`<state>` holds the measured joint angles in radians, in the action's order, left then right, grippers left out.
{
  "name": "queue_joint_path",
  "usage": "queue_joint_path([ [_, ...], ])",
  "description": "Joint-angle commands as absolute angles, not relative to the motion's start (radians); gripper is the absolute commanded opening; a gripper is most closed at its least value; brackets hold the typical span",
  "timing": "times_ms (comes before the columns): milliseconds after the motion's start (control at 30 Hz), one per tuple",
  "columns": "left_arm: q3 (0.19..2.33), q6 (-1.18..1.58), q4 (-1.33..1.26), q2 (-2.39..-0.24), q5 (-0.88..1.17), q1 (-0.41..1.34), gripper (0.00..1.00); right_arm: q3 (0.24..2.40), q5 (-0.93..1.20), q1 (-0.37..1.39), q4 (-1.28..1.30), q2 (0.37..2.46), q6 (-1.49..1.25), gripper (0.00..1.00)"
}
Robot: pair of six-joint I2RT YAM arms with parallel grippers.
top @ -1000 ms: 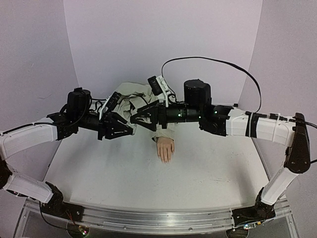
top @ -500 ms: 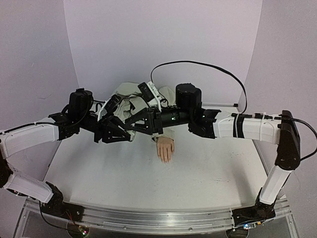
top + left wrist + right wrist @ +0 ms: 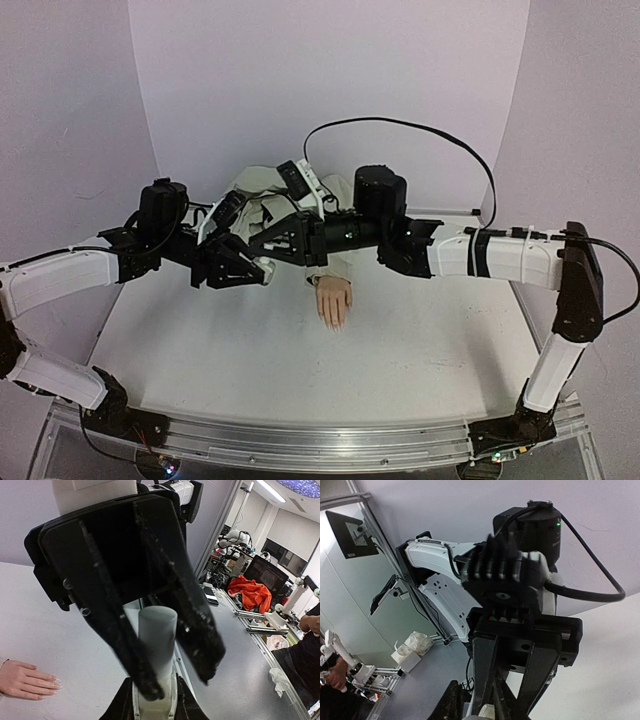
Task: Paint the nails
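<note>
The mannequin hand (image 3: 335, 300) lies palm down mid-table, its nails (image 3: 333, 322) pointing toward me; they also show as pale tips (image 3: 56, 681) in the left wrist view. My left gripper (image 3: 255, 270) hovers to the left of the hand, shut on a small white bottle (image 3: 159, 635). My right gripper (image 3: 262, 250) meets it tip to tip. Its fingers (image 3: 117, 705) are open around the bottle's far end, which is the white bit (image 3: 487, 711) in the right wrist view. The left gripper's fingers (image 3: 485, 670) fill that view.
The beige sleeve (image 3: 262, 195) bunches up behind the hand against the back wall. A black cable (image 3: 420, 125) arcs above the right arm. The white table (image 3: 420, 350) has side walls left and right, and its metal rail runs along the near edge.
My right arm has moved slightly left toward the left gripper and its jaws have stayed open. The left gripper has barely moved.
</note>
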<state>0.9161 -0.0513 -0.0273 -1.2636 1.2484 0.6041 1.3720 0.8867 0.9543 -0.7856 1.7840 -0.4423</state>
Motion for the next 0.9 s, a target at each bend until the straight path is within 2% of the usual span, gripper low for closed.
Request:
queue_joint_path([
  [0,0.938,-0.052,-0.073,-1.234,1.152,0.609,0.0,1.392,0.864,0.957,-0.853,1.772,-0.446,0.07],
  [33,0.931,-0.054,-0.072,-1.225,1.099,0.609,0.0,1.388,0.849,0.957,-0.853,1.772,-0.446,0.0],
  [133,0.899,-0.079,-0.074,-1.174,0.871,0.608,0.0,1.372,0.766,0.965,-0.847,1.772,-0.447,0.0],
  [233,0.859,-0.121,-0.073,-1.121,0.504,0.609,0.0,1.364,0.562,0.998,-0.812,1.774,-0.448,0.0],
  [333,0.825,-0.151,-0.07,-1.076,0.118,0.608,0.0,1.405,0.126,1.086,-0.708,1.796,-0.445,0.0],
  [433,0.808,-0.195,-0.056,-1.053,-0.155,0.609,0.0,1.584,-0.301,1.213,-0.514,1.893,-0.486,0.0],
  [533,0.808,-0.21,-0.048,-1.043,-0.189,0.611,0.0,1.71,-0.405,1.283,-0.435,1.978,-0.515,0.0],
  [733,0.814,-0.188,-0.043,-1.046,-0.031,0.611,0.0,1.717,-0.333,1.275,-0.45,1.955,-0.478,0.02],
  [867,0.825,-0.182,-0.037,-1.05,0.136,0.611,0.0,1.634,-0.181,1.212,-0.482,1.866,-0.426,0.39],
])
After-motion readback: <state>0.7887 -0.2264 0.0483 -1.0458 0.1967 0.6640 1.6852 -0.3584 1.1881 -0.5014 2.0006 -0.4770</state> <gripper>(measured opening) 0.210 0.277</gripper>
